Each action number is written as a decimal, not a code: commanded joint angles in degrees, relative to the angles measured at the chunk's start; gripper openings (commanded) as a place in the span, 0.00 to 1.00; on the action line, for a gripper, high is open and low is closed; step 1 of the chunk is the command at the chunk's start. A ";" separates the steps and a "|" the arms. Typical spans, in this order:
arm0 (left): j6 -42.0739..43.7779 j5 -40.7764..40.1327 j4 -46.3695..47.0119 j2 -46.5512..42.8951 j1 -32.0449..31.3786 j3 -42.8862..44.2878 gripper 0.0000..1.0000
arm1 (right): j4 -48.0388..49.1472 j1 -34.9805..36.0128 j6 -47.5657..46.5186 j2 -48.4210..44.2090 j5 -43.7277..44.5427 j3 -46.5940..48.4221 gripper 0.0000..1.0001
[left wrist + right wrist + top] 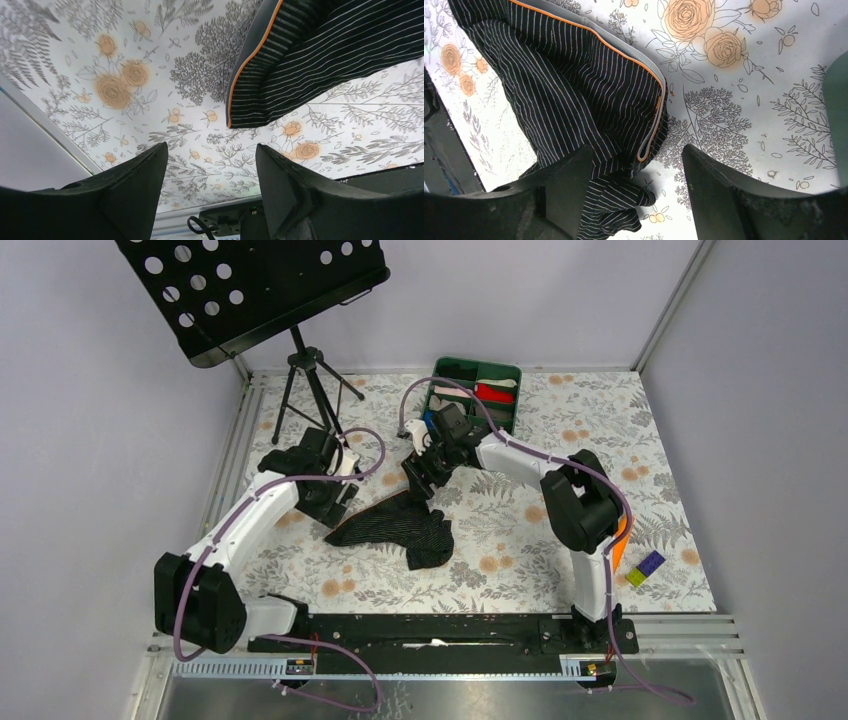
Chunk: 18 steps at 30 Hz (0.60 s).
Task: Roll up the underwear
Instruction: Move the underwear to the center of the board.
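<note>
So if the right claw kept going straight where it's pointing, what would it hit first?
Probably the underwear: its edge lies just ahead of the open right gripper, with the table close beside it. Depth is hard to judge.

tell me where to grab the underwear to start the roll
Grip the orange-trimmed edge of the underwear, where it doubles into a thicker, slightly raised lip. Probably come straight down with the right gripper: its open fingers frame that lip.

Layout: underwear [398, 526] on the table [520, 540], centre.
You see the tray [517, 380] behind it, the stand [308, 368] rear left, blocks [645, 568] near right.
</note>
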 commanded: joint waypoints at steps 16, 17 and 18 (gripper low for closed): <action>-3.06 8.99 -8.60 14.27 10.15 15.26 0.72 | 2.81 0.80 1.79 0.78 8.02 0.54 0.00; -3.70 10.09 -9.79 15.84 10.47 17.00 0.71 | 2.78 0.58 1.89 0.07 8.33 0.18 0.00; -4.17 11.32 -10.80 17.13 10.52 18.32 0.71 | 2.60 0.17 1.71 -0.90 8.03 -0.52 0.00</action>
